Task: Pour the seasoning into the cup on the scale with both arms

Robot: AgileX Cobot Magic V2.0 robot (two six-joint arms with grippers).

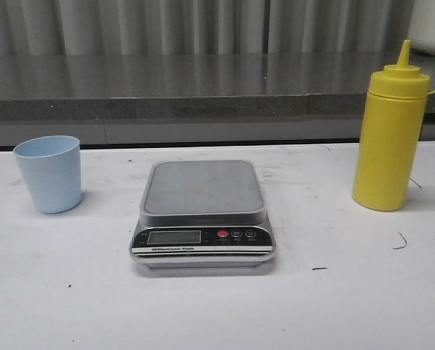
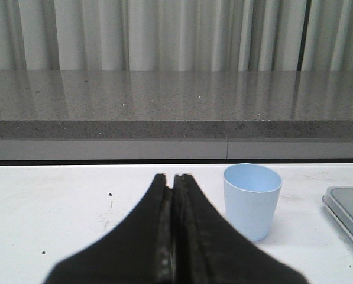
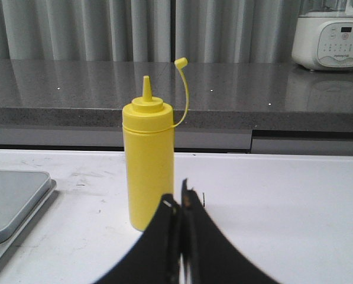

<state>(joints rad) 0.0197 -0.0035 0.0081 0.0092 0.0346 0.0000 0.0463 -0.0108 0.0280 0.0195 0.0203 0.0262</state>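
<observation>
Front view shows the cup (image 1: 49, 173) upright on the desk (image 1: 71, 292) left of the bare scale (image 1: 202, 191), seasoning (image 1: 389, 135) standing right. Each closed hand, left hand (image 2: 173, 180) and right hand (image 3: 182, 198), faces its nearer target.

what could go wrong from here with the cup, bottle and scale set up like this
1. The cup stands on the table left of the scale, not on it; pouring before it is moved would weigh nothing.
2. The yellow bottle is tall and narrow with its tip cap hanging open; a bump from the shut right gripper could topple it and spill.
3. The left gripper is shut too; unopened, it may push the light cup over.
</observation>
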